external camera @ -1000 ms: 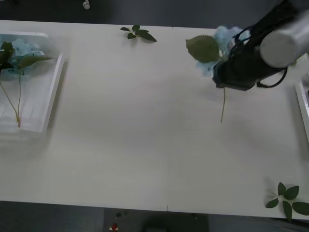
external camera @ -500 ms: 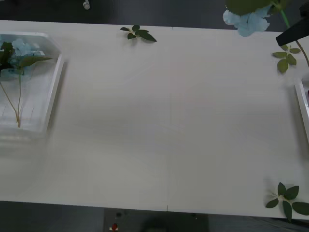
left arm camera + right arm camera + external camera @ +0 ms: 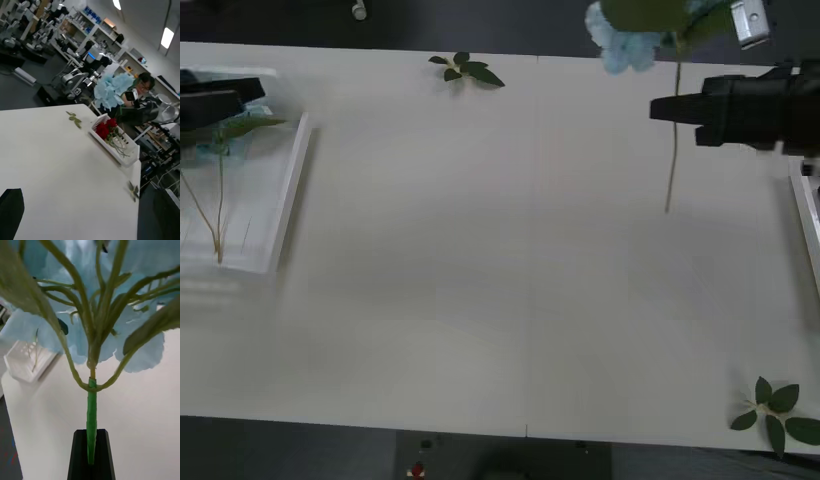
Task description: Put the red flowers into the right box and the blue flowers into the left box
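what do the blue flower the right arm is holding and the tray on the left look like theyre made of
The blue flower looks artificial: thin, matte, fabric-like petals on a smooth plastic-looking stem wrapped in green tape where the right pincer clamps it. The left box looks like white, slightly translucent plastic, since the stems inside show against its pale floor and its rim is thin and moulded.

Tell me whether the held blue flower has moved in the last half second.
Yes. In the front view the blue flower, clamped in the right gripper, has shifted toward the robot's left, closer to the leaf sprig at the table's far edge.
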Action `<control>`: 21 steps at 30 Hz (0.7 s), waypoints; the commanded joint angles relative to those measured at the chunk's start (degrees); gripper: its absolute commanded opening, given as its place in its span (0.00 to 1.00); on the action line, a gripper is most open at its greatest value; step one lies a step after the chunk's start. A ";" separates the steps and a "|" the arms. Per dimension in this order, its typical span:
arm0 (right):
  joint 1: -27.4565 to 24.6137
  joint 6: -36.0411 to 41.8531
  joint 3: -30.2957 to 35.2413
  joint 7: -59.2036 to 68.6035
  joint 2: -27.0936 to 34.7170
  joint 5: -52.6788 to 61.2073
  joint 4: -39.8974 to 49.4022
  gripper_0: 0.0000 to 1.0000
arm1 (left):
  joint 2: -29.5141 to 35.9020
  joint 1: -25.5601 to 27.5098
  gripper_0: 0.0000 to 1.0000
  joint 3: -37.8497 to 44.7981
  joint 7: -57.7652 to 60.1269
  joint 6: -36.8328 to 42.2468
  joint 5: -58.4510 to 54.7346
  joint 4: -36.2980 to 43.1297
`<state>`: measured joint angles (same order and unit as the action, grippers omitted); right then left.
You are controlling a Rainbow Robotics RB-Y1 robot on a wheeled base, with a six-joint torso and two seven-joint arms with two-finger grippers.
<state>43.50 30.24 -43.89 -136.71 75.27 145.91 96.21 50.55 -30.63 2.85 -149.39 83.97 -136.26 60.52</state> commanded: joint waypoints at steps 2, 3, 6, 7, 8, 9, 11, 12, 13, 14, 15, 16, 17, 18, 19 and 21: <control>5.98 -5.37 1.17 4.35 -3.38 -3.35 5.21 0.00 | -5.11 -1.10 1.00 0.66 -2.05 -0.48 0.03 3.73; 7.47 -5.46 1.17 6.99 -4.17 -5.02 5.56 0.00 | -6.52 -1.54 1.00 0.14 -2.14 -0.48 0.82 4.17; 10.37 -5.46 0.56 11.56 -5.14 -8.01 5.83 0.00 | -7.75 -2.68 1.00 -2.50 -2.66 -1.00 1.00 4.25; 11.96 -5.46 -0.41 13.76 -5.75 -9.68 5.83 0.00 | -8.28 -3.29 1.00 -3.99 -3.19 -1.88 1.00 4.25; 13.80 -5.89 -1.73 15.60 -6.37 -11.52 5.74 0.00 | -8.89 -3.91 1.00 -5.58 -4.68 -3.11 0.91 4.25; 15.47 -6.60 -3.22 17.54 -6.98 -12.75 5.74 0.00 | -9.42 -4.44 1.00 -7.07 -5.61 -4.43 0.91 4.25; 18.11 -8.36 -5.86 20.44 -7.69 -14.33 5.65 0.00 | -10.39 -5.23 1.00 -9.27 -5.61 -6.72 0.91 4.25; 19.25 -9.23 -7.18 21.75 -8.21 -15.21 5.48 0.00 | -11.00 -5.76 1.00 -10.23 -5.61 -7.77 0.91 4.25; 20.48 -10.11 -8.41 22.98 -8.65 -16.09 5.39 0.00 | -11.70 -6.11 1.00 -11.11 -5.61 -8.65 0.91 4.25; 21.80 -10.90 -9.82 24.30 -9.18 -16.97 5.12 0.00 | -12.32 -6.55 1.00 -11.64 -5.61 -9.35 0.91 4.25; 23.82 -11.78 -12.01 26.15 -10.15 -18.38 4.68 0.00 | -13.55 -7.25 1.00 -12.52 -5.61 -10.32 0.91 4.25; 24.61 -12.05 -12.80 26.85 -10.50 -18.90 4.33 0.00 | -13.99 -7.60 1.00 -12.87 -5.61 -10.67 0.91 4.25; 25.32 -12.49 -13.86 27.99 -11.11 -19.87 3.98 0.00 | -14.69 -8.04 1.00 -13.31 -5.61 -11.20 0.91 4.25; 26.28 -13.01 -14.91 29.31 -11.99 -20.93 3.63 0.00 | -15.57 -8.48 1.00 -13.84 -5.61 -11.73 0.91 4.25; 26.81 -13.37 -15.62 30.72 -12.96 -21.98 3.10 0.00 | -16.45 -8.92 1.00 -14.37 -5.61 -12.34 1.00 4.25; 27.34 -13.37 -15.88 32.65 -14.45 -23.65 2.31 0.00 | -17.50 -9.62 1.00 -15.24 -5.61 -13.13 1.00 4.25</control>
<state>69.44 17.17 -61.24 -106.80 62.70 124.02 99.30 33.73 -37.63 -12.07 -154.14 71.92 -134.95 63.73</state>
